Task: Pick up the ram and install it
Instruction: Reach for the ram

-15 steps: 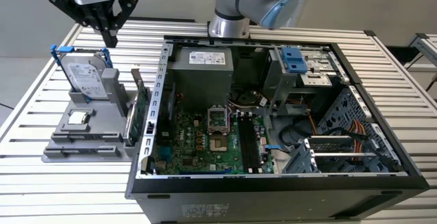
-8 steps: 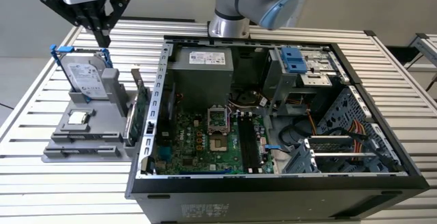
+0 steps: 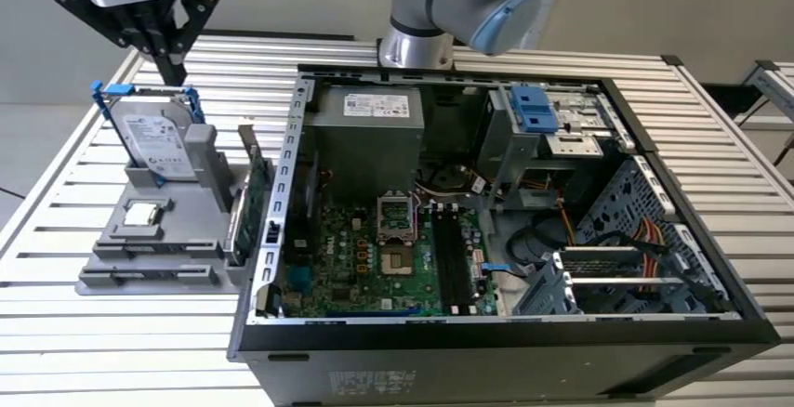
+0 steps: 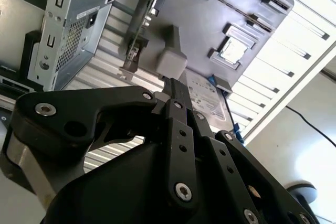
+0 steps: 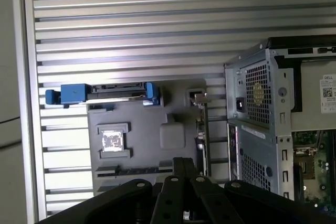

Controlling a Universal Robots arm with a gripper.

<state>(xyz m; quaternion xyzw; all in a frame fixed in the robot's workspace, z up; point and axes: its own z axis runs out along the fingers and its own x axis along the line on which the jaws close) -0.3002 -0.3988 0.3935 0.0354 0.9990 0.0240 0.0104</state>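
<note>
Now hovering at the exterior view's upper left with pincer (image 3: 170, 65) clenched empty, over the gray holder (image 3: 106, 277) cradling an upright hard drive (image 3: 159, 142), a processor chip (image 3: 143, 212) and, seemingly lying edge-on in its slot, the ram (image 5: 134, 170).

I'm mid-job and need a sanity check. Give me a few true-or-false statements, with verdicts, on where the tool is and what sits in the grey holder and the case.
1. The tool hangs over the open black computer case. False: it hangs above the grey plastic parts holder, beside the case on the exterior view's left.
2. The case is open, showing its green motherboard. True.
3. A silver hard drive in a blue bracket stands upright in the holder. True.
4. The small square silver processor chip lies inside the case. False: it rests in the holder.
</note>
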